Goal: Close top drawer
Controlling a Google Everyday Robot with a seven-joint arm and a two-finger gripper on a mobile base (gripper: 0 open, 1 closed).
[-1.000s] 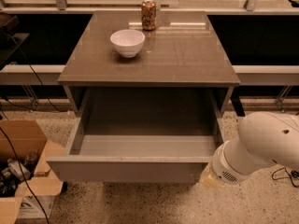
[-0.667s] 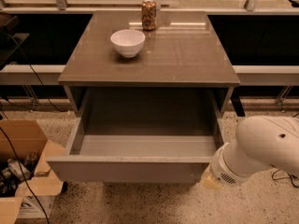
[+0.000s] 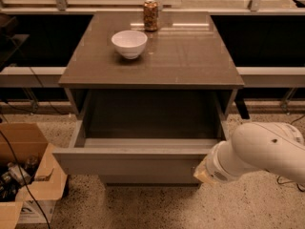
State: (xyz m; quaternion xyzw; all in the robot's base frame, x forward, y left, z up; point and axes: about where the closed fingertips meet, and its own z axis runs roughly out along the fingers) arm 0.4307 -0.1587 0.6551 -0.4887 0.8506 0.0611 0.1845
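The top drawer (image 3: 143, 162) is pulled well out of the grey cabinet. Its plain flat front panel faces me and its pale grey inner floor (image 3: 150, 142) shows, with nothing in it. My gripper (image 3: 199, 172) is at the end of the white arm (image 3: 259, 151), low at the right. It is up against the right end of the drawer's front panel. The gripper itself is in view by the wrist, in front of the panel.
On the cabinet top (image 3: 190, 56) stand a white bowl (image 3: 129, 43) and a can (image 3: 151, 15) at the back. An open cardboard box (image 3: 24, 175) with cables sits on the floor to the left. A dark bench runs behind on both sides.
The drawer's front panel has slid a little way in toward the cabinet. The arm's wrist has moved with it, slightly left and forward.
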